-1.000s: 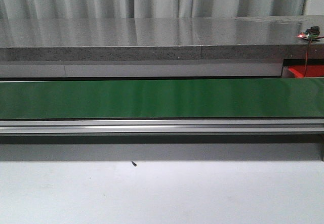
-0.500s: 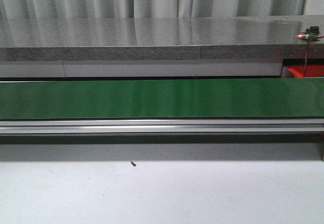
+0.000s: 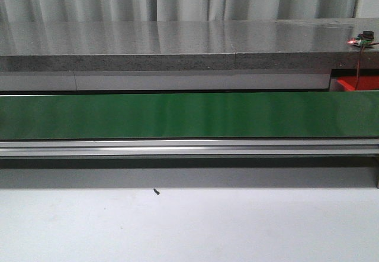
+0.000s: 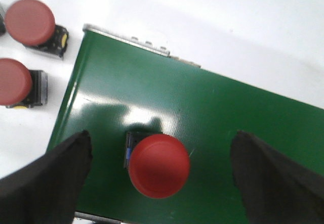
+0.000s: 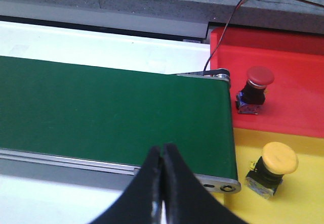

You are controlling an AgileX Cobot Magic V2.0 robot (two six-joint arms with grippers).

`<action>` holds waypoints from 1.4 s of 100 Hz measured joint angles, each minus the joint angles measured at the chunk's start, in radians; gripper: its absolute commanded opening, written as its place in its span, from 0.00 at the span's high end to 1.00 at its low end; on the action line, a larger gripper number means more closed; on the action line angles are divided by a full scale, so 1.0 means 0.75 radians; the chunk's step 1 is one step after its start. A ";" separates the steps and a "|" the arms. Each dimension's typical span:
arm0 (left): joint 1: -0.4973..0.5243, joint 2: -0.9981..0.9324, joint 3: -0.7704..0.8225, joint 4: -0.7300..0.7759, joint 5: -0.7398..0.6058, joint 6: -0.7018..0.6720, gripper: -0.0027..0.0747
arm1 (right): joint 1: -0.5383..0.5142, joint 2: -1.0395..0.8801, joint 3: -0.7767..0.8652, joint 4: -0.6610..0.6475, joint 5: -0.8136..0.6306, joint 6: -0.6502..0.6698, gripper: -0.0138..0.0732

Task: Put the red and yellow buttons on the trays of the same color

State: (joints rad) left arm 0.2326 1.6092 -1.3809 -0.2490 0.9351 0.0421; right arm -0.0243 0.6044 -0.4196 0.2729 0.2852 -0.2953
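Observation:
A red button point(image 4: 159, 166) stands on the green belt point(image 4: 228, 118) near its end, between the wide-apart fingers of my open left gripper point(image 4: 162, 142), untouched. Two more red buttons point(image 4: 29, 21) point(image 4: 12, 81) sit on the white table beside the belt's end. My right gripper point(image 5: 163, 150) is shut and empty, above the near edge of the belt point(image 5: 101, 107). Past that belt end lie a red tray point(image 5: 293, 52) holding a red button point(image 5: 258, 80) and a yellow tray point(image 5: 304, 204) holding a yellow button point(image 5: 279, 161). Neither gripper shows in the front view.
The long green belt point(image 3: 189, 115) spans the front view with a metal rail along its near side. A grey stone counter point(image 3: 177, 43) runs behind it. A corner of the red tray point(image 3: 358, 83) shows at the far right, under a small circuit board with wires point(image 3: 362, 38).

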 measured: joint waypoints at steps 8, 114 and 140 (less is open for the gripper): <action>0.011 -0.044 -0.012 0.022 0.000 0.003 0.25 | 0.000 0.000 0.000 0.000 0.000 0.000 0.98; 0.498 0.298 -0.021 0.182 0.033 0.003 0.26 | 0.000 0.000 0.000 0.000 0.000 0.000 0.98; 0.498 0.383 -0.021 0.182 -0.090 0.003 0.26 | 0.000 0.000 0.000 0.000 0.002 0.000 0.98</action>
State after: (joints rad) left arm 0.6062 1.8962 -1.3970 -0.1127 0.8675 0.0445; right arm -0.0243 0.6044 -0.4196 0.2729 0.2868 -0.2953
